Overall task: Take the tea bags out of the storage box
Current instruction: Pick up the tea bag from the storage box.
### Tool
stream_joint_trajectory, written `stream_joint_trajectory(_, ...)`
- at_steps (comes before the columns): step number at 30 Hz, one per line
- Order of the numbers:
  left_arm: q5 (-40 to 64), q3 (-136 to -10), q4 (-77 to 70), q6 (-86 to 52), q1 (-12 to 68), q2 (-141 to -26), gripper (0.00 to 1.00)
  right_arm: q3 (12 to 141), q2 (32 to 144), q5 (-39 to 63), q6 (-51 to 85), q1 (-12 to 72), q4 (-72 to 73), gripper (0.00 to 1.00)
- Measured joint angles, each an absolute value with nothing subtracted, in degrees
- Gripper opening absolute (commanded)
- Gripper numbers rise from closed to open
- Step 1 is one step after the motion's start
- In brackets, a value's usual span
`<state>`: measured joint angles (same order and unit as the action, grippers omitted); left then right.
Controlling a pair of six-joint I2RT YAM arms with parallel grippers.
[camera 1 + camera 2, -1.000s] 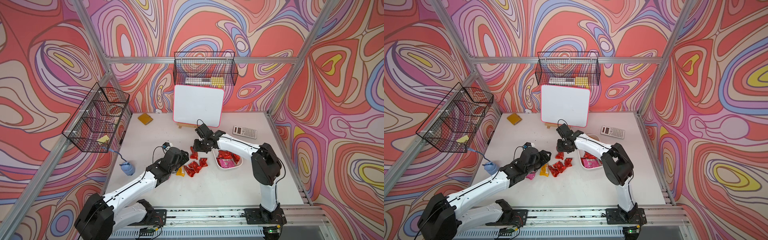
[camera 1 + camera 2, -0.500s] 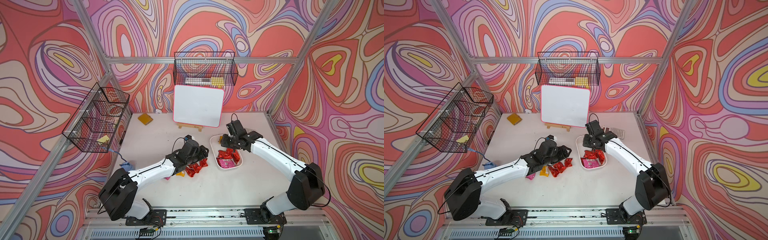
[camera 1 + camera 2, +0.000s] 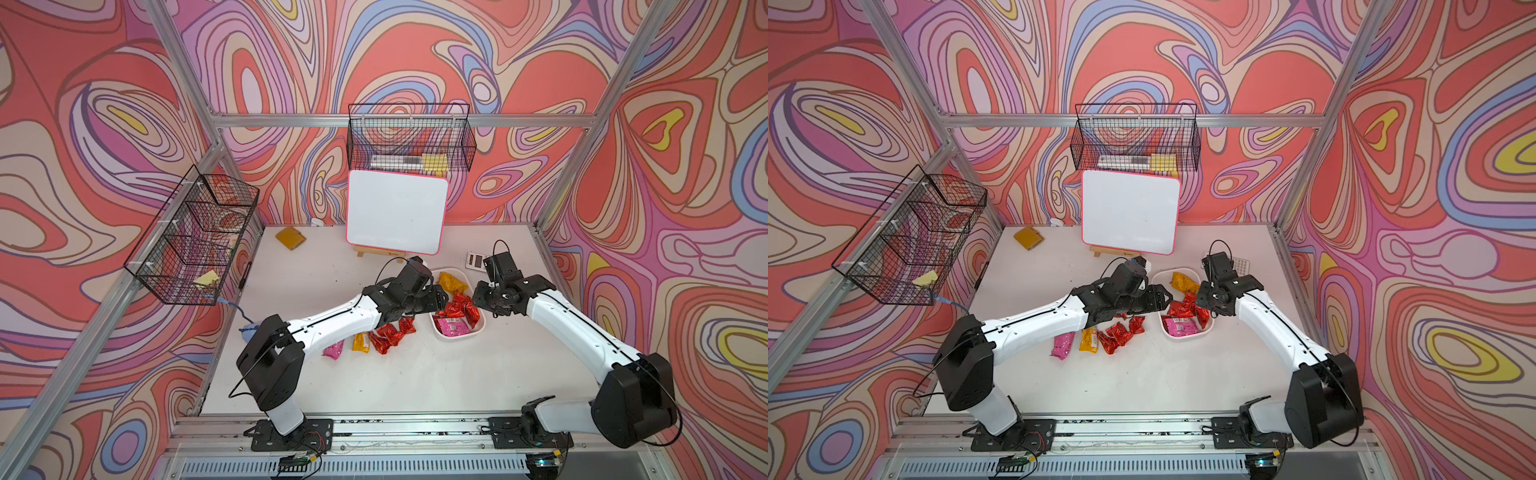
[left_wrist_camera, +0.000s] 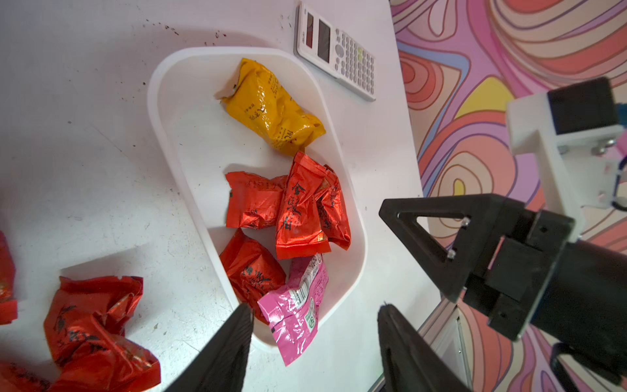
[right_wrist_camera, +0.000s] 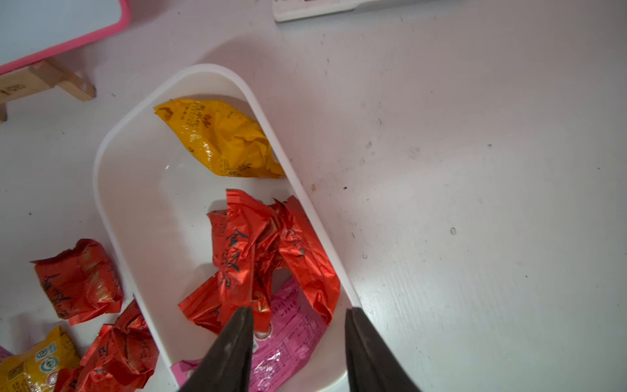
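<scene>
Left gripper hangs at the long edge of the storage box, jaws apart, nothing between them. Right gripper sits at the opposite long edge, jaws also apart and empty (one finger by the rim, one over the contents). In the box: a yellow tea bag, clumped red tea bags, a pink tea bag. Out on the table just beside the box: red sachets, an orange sachet, a pink sachet. Calculator lies near the box's far end.
</scene>
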<state>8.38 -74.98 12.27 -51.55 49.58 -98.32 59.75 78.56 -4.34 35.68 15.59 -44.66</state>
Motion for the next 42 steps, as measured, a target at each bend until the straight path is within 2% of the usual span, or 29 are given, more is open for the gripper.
stream_joint_trajectory(10, 9.50, -93.49, 30.35, -39.40, 52.88, -111.57, 0.71, 56.93, 79.88, 1.54, 35.64, 11.09, -42.50, 0.46)
stream_joint_trajectory(20, 11.27, -101.12, 40.62, -30.63, 53.01, -118.91, 0.80, 53.36, 76.40, 2.74, 35.68, 10.17, -41.63, 0.46)
stream_joint_trajectory(26, 12.40, -104.22, 42.89, -28.82, 52.95, -122.52, 0.78, 51.44, 76.25, 3.60, 35.88, 10.11, -41.43, 0.46)
stream_joint_trajectory(28, 13.21, -105.19, 43.27, -28.49, 52.95, -123.61, 0.74, 51.24, 76.25, 3.90, 36.10, 10.02, -41.30, 0.46)
stream_joint_trajectory(34, 14.94, -105.93, 44.21, -27.97, 52.93, -125.27, 0.52, 50.89, 76.23, 4.12, 36.32, 9.74, -40.47, 0.46)
stream_joint_trajectory(39, 15.64, -106.13, 44.34, -27.70, 52.93, -125.38, 0.25, 50.52, 76.23, 4.19, 36.51, 9.63, -40.23, 0.46)
stream_joint_trajectory(42, 16.01, -106.24, 44.36, -27.55, 52.90, -125.38, 0.14, 50.52, 76.23, 4.32, 36.56, 9.45, -40.16, 0.46)
